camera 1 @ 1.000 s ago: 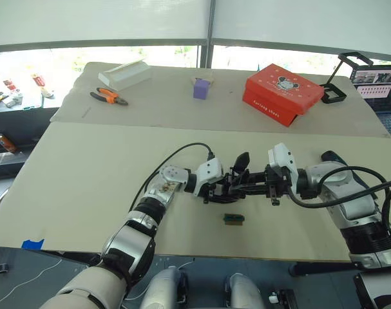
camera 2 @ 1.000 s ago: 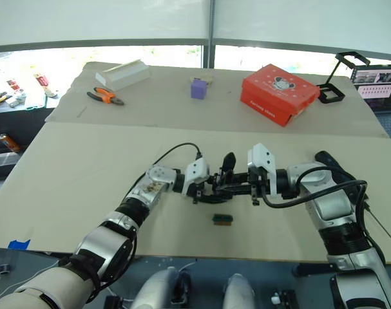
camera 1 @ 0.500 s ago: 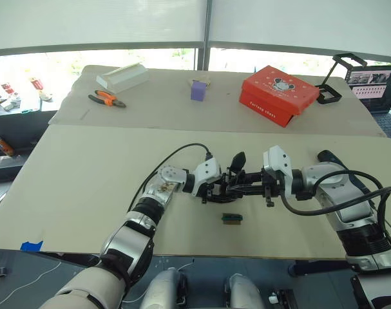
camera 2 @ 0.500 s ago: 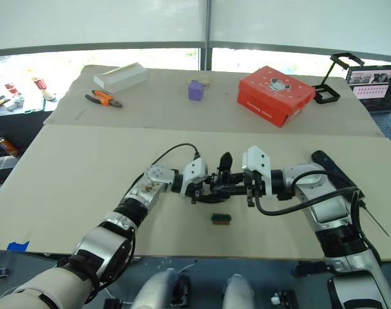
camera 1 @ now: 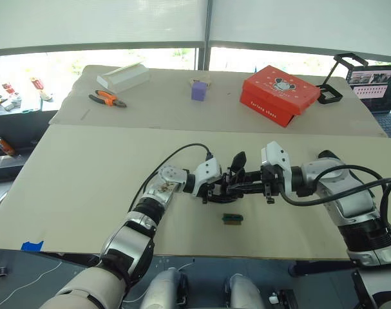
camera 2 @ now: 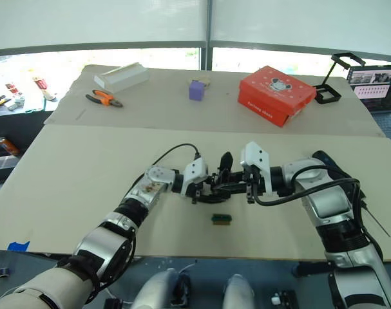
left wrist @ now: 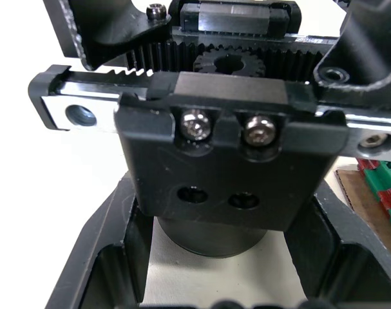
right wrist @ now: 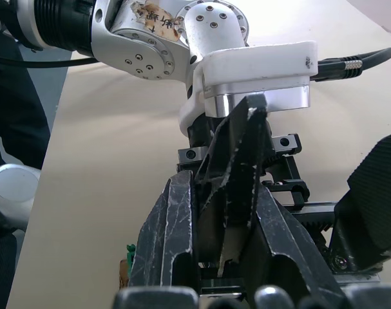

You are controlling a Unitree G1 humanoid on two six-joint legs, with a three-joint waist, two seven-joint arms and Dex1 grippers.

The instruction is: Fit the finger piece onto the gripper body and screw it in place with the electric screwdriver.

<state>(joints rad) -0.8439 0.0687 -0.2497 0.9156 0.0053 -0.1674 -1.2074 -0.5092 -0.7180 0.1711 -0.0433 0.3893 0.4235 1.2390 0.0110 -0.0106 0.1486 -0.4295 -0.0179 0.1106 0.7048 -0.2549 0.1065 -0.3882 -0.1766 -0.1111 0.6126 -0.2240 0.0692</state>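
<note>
finger piece (right wrist: 237, 174): flat black wedge pinched between right gripper's fingers, long axis in line with those fingers, tip aimed at left gripper's white wrist housing.
gripper body (left wrist: 230, 174): black block with two screw heads and a toothed rack across, cradled between left gripper's fingers; sits at mid front of table (camera 1: 85, 174), its one upright finger poking up between the two arms.
key relation: wedge just beside body, on robot's right of it, apparently touching or nearly so at the rack end; exact seating not resolvable. Right arm carries the piece, left only steadies, so closing push likely falls to right, toward robot's left along wedge's long axis.
left gripper (camera 1: 222, 192): clamped on gripper body.
right gripper (camera 1: 252, 187): narrow, clamped on finger piece.
electric screwdriver (camera 2: 330, 162): dark cylinder lying beyond right forearm, partly hidden, not in hand.
stage: fitting, judged; screwing not begun.
change vs earlier: right wrist shifted slightly toward left gripper, gap between the two wrist housings tighter; body and left gripper much the same; some whole-view shift from camera.
nearby: small green-brown block (camera 1: 232, 219) on table just in front of the grippers, untouched.
</note>
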